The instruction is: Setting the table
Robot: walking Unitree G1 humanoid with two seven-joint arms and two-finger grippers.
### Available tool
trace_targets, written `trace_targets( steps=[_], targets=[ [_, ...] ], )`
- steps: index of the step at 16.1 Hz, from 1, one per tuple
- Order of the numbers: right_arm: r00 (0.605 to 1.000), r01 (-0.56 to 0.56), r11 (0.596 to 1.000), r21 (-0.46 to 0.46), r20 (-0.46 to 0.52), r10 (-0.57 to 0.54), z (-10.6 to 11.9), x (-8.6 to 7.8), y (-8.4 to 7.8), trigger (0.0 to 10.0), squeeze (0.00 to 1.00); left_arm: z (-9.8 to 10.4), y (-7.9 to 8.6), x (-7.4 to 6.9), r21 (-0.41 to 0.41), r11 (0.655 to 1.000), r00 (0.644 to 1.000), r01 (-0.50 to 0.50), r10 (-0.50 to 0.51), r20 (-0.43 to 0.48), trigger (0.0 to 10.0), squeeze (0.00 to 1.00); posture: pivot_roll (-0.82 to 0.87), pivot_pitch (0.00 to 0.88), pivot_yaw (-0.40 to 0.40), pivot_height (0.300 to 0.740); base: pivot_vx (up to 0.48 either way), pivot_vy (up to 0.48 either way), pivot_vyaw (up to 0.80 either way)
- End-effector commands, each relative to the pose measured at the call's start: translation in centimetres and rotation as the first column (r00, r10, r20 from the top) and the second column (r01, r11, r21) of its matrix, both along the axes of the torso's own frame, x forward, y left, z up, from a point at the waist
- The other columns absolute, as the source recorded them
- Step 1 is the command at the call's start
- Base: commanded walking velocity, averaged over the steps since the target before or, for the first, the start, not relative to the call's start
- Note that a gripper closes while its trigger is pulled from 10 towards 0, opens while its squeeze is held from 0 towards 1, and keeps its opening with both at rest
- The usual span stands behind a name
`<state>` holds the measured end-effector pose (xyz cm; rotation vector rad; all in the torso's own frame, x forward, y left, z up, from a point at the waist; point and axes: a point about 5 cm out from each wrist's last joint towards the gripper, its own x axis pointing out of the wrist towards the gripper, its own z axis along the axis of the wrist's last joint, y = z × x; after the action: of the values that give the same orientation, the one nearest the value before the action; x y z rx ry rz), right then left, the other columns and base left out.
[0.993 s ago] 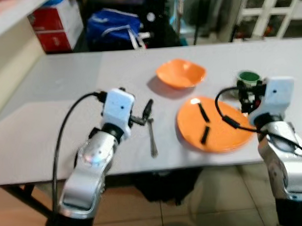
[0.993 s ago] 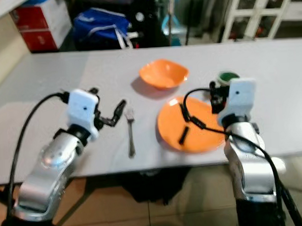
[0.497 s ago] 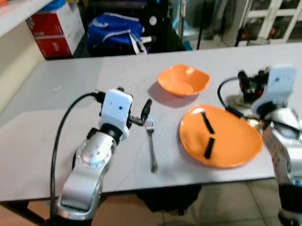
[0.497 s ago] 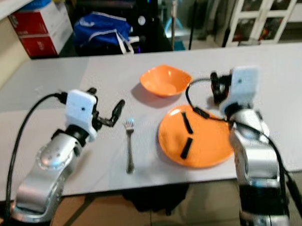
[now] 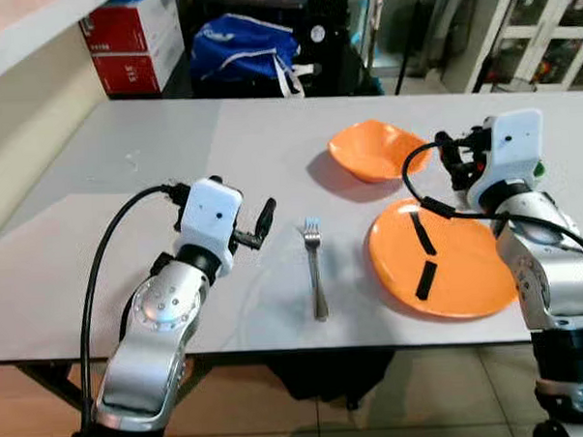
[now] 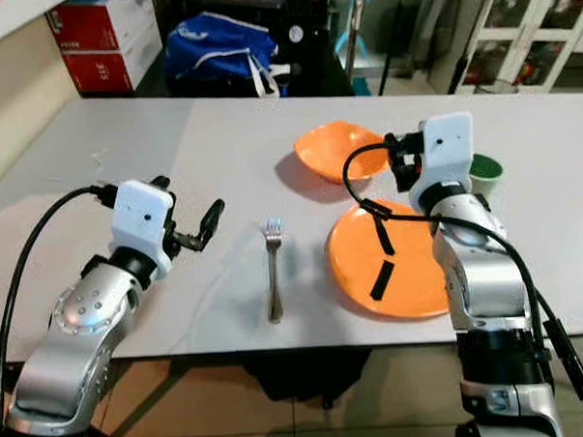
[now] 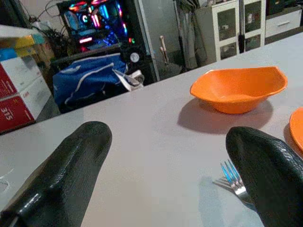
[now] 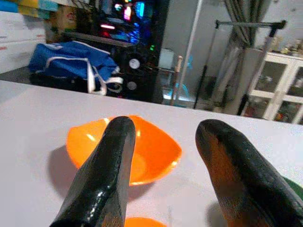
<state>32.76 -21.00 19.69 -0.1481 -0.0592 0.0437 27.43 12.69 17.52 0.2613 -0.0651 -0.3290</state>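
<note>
On the grey tabletop (image 5: 126,187), toward the near edge, a metal fork (image 5: 316,271) lies flat with its tines pointing to the far edge. An orange plate (image 5: 468,269) sits to the right of the fork, close to the near edge. An orange bowl (image 5: 371,149) stands just beyond the plate, toward the table centre. A green cup (image 6: 485,172) stands beyond the plate's right side, partly hidden by the right arm.

Left gripper (image 7: 165,156): raised over the tabletop to the left of the fork; fingers spread wide apart, holding nothing. The fork tines lie just beside one fingertip (image 7: 265,165).

Right gripper (image 8: 163,156): raised above the far edge of the plate, pointing toward the bowl; fingers parted, holding nothing.

Beyond the far edge, a blue bag (image 5: 240,46) and red-and-white boxes (image 5: 134,41) stand on a dark surface.
</note>
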Motion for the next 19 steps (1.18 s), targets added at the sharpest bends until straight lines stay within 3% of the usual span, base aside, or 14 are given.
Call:
trace_targets(
  steps=[1,3,5,7,8,9,12,13,14,16,19],
  targets=[
    [1.0,0.0,1.0,0.007,0.021,0.0,0.4,0.0,-0.2,10.0,0.0,0.5,-0.3,0.2,-0.008,1.0,1.0,0.012,-0.012,0.018,10.0,0.0,-0.02,0.03,-0.002,0.74,0.0,0.0,0.0],
    [1.0,-0.023,0.998,0.056,0.003,0.023,-0.1,-0.4,0.5,10.0,0.0,0.3,-0.4,0.1,0.011,1.0,0.999,0.028,-0.028,0.022,10.0,0.0,-0.03,0.024,0.003,0.74,0.0,0.0,0.0],
    [0.999,-0.028,0.999,0.037,0.018,0.028,-0.1,-0.4,0.7,10.0,0.0,0.2,-0.4,0.0,0.014,0.998,0.997,0.059,-0.06,0.057,10.0,0.0,-0.02,0.014,0.017,0.74,0.0,0.0,0.0],
    [1.0,-0.031,0.994,0.105,0.004,0.031,-0.6,0.6,0.8,10.0,0.02,-0.9,0.7,-0.6,-0.009,1.0,1.0,-0.017,0.017,0.007,10.0,0.0,-0.01,0.026,-0.004,0.74,0.0,0.0,0.0],
    [0.999,-0.014,0.99,0.14,-0.028,0.018,-1.9,0.8,0.8,10.0,0.42,-2.0,1.0,-0.8,0.009,0.999,0.999,-0.05,0.05,-0.011,10.0,0.0,-0.01,0.014,-0.03,0.74,0.0,0.0,0.0],
    [0.998,0.041,0.967,0.252,-0.059,-0.027,-2.4,1.2,0.4,10.0,1.0,-1.6,0.4,-1.3,0.052,0.998,0.999,-0.042,0.041,0.019,10.0,0.0,-0.01,0.0,-0.094,0.74,0.0,0.0,0.0],
    [1.0,-0.001,0.957,0.291,-0.029,0.01,-1.6,0.8,0.7,10.0,1.0,-1.2,0.4,-1.2,0.031,0.999,0.999,-0.042,0.041,0.011,10.0,0.0,-0.07,0.0,-0.071,0.74,0.0,0.0,0.0],
    [0.999,-0.022,0.968,0.249,-0.02,0.027,-1.6,1.0,0.4,10.0,1.0,-1.9,-0.4,-0.4,0.03,1.0,1.0,0.007,-0.007,-0.003,10.0,0.0,-0.09,0.0,0.005,0.74,0.0,0.0,0.0],
    [0.999,-0.013,0.981,0.195,-0.042,0.021,-2.5,0.9,0.0,10.0,1.0,-2.9,-1.8,0.2,0.057,0.996,0.998,0.068,-0.067,-0.016,10.0,0.0,-0.08,0.0,-0.019,0.74,0.0,0.0,0.0],
    [0.997,0.017,0.97,0.244,-0.077,0.002,-3.7,0.3,-0.1,10.0,1.0,-2.6,-2.8,0.7,0.103,0.99,0.995,0.095,-0.095,-0.005,10.0,0.0,-0.05,0.0,-0.016,0.74,0.0,0.0,0.0],
    [0.991,0.046,0.955,0.294,-0.132,-0.007,-3.8,2.2,0.2,10.0,1.0,-1.4,-2.1,1.2,0.084,0.994,0.996,0.075,-0.079,0.045,10.0,0.0,-0.01,0.0,-0.039,0.74,0.0,0.0,0.0]
  ],
)
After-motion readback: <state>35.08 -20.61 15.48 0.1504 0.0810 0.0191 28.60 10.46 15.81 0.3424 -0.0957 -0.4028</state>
